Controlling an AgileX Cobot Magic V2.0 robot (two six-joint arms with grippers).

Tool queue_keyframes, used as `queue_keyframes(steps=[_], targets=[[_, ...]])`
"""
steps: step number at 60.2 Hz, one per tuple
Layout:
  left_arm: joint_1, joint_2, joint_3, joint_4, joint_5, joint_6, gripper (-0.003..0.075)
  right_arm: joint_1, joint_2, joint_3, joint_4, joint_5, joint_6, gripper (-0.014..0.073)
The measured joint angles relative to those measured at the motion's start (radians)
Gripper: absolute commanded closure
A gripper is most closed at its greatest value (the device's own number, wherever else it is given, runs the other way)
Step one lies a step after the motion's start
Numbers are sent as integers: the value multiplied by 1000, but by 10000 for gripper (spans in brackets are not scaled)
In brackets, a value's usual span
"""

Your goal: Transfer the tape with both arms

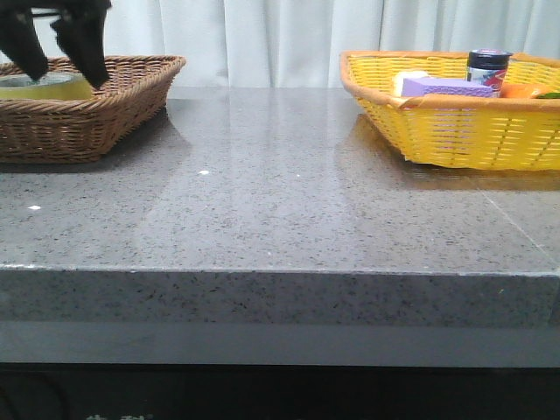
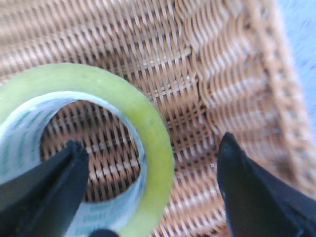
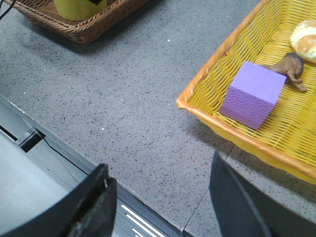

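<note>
The tape (image 1: 39, 87), a yellow translucent roll with a white, green-printed core, lies flat in the brown wicker basket (image 1: 105, 109) at the far left. My left gripper (image 1: 68, 77) hangs open just above it. In the left wrist view the tape (image 2: 148, 123) fills the near side. One finger (image 2: 49, 192) is over the core hole and the other finger (image 2: 256, 192) is outside the roll, so the jaws straddle its wall without touching it. My right gripper (image 3: 163, 202) is open and empty above the table's front edge. It does not show in the front view.
A yellow wicker basket (image 1: 455, 131) stands at the right with a purple block (image 3: 252, 94), a dark-lidded jar (image 1: 487, 68), a bread roll (image 3: 303, 34) and a small brown object (image 3: 291, 66). Grey speckled tabletop (image 1: 280, 192) lies between the baskets.
</note>
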Motion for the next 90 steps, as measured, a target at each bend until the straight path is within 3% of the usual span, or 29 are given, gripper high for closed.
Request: queue_keyframes(steps=[25, 69, 90], targets=[[-9, -249, 71, -11, 2, -93, 188, 0, 0, 0, 0, 0, 0, 148], [-73, -1124, 1003, -76, -348, -102, 188, 0, 0, 0, 2, 2, 0, 148], [-73, -1497, 1275, -93, -430, -102, 188, 0, 0, 0, 2, 15, 0, 148]])
